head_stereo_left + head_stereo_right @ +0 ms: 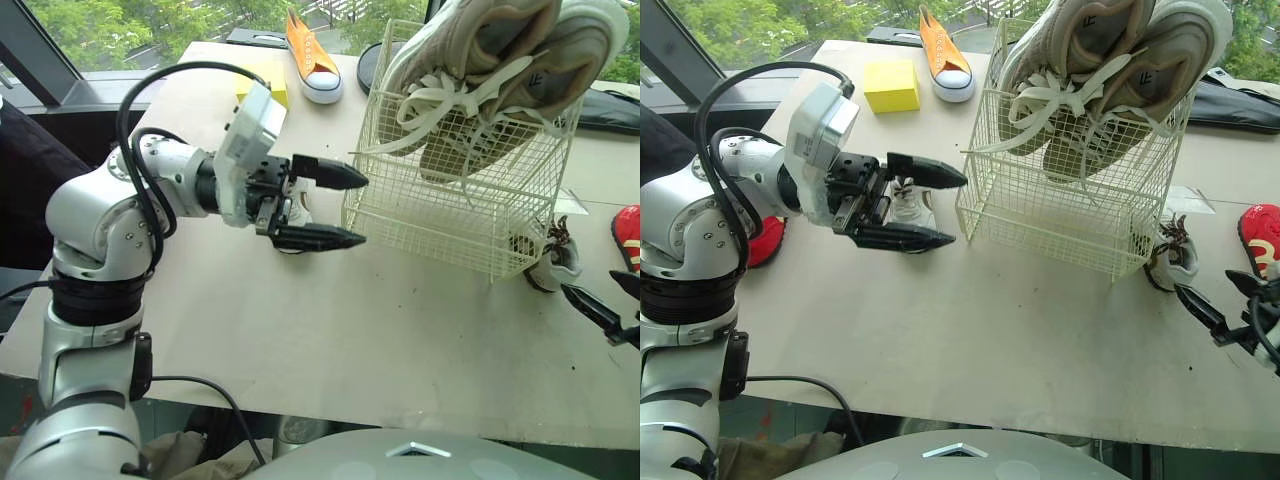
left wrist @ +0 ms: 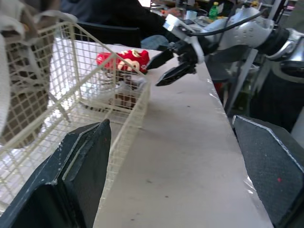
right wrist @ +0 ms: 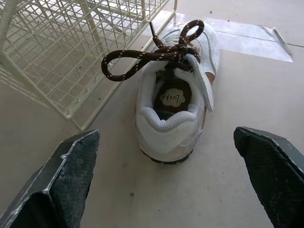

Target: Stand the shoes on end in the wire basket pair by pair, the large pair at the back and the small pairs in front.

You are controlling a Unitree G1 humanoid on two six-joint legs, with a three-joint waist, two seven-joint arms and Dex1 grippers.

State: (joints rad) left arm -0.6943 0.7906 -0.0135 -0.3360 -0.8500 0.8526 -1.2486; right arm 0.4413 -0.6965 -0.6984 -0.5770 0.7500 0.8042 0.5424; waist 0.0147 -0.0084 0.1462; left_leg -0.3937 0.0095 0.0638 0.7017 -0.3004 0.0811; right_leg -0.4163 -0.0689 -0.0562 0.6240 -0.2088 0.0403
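Note:
The cream wire basket (image 1: 430, 215) stands on the table with the large beige sneakers (image 1: 500, 70) on end at its back, laces hanging. My left gripper (image 1: 363, 208) is open just left of the basket, nothing between its fingers; a small white shoe (image 1: 908, 205) lies behind it. My right gripper (image 3: 166, 133) is open at the table's front right, facing the heel of a small white shoe with brown laces (image 3: 173, 114) that lies beside the basket's right corner. The left wrist view shows the basket (image 2: 71, 95) and the right gripper (image 2: 173, 66) beyond it.
An orange shoe (image 1: 312, 55) and a yellow block (image 1: 892, 85) lie at the back left. One red shoe (image 1: 628, 235) sits at the right edge, another (image 1: 765, 240) under my left arm. Bare table (image 1: 380, 340) stretches in front of the basket.

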